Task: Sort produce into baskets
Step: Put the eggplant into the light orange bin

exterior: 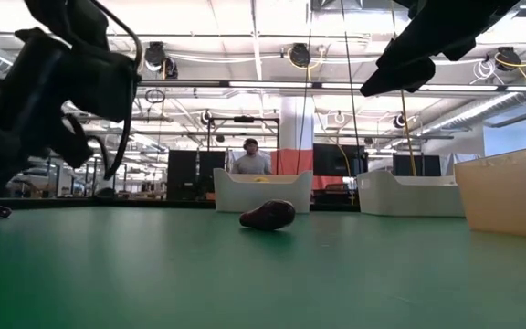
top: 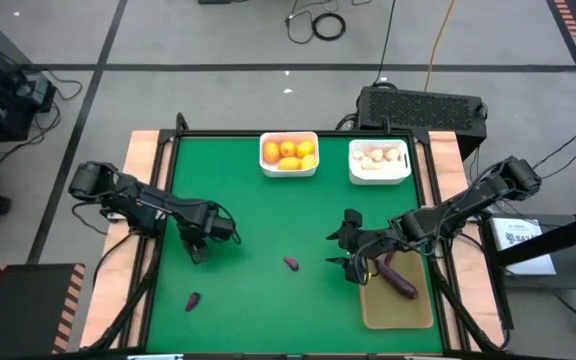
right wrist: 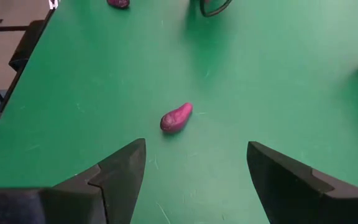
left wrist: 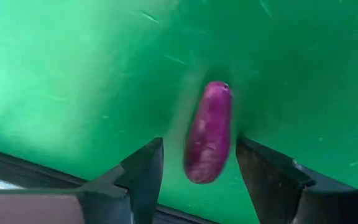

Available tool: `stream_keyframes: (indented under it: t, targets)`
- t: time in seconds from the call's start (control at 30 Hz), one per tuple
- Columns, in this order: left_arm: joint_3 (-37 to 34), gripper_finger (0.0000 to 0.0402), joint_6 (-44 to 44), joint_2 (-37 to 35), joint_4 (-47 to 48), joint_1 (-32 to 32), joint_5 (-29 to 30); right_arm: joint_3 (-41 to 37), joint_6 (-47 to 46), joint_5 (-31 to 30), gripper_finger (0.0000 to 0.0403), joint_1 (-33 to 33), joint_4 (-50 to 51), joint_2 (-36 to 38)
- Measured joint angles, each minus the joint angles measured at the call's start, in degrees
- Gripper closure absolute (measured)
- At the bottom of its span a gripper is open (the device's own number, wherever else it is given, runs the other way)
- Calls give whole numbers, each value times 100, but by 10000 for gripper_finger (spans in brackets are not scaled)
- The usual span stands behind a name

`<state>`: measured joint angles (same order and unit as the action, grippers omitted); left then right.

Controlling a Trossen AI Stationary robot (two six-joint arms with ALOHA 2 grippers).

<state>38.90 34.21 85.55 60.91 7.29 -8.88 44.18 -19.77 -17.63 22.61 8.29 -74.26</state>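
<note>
Two small dark purple pieces lie on the green table: one [top: 192,301] near the front left, one [top: 291,263] in the middle, also in the low view [exterior: 268,215]. My left gripper [top: 197,250] is open above the table; the front-left piece [left wrist: 209,132] shows between its fingers, farther off and untouched. My right gripper [top: 337,250] is open and empty, right of the middle piece [right wrist: 176,117]. The tan tray [top: 413,312] at the front right holds a long purple piece [top: 401,281]. One white bin [top: 289,153] holds orange fruits, the other [top: 379,161] white bulbs.
A black box with a grille [top: 423,105] stands behind the table's far right corner. Wooden strips [top: 146,160] border the green surface left and right. A person [exterior: 251,161] stands far off in the room beyond the table.
</note>
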Motion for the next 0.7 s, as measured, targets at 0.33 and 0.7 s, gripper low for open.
stream_keyframes:
  t: [0.33, 0.7]
  targets:
    - [-171, 196, -11, 14, -302, -2, -153, 0, 6, -2, 133, 0, 2, 0]
    - [-177, 291, -76, 21, -357, -2, -311, 0, -3, -4, 133, 0, 7, 0]
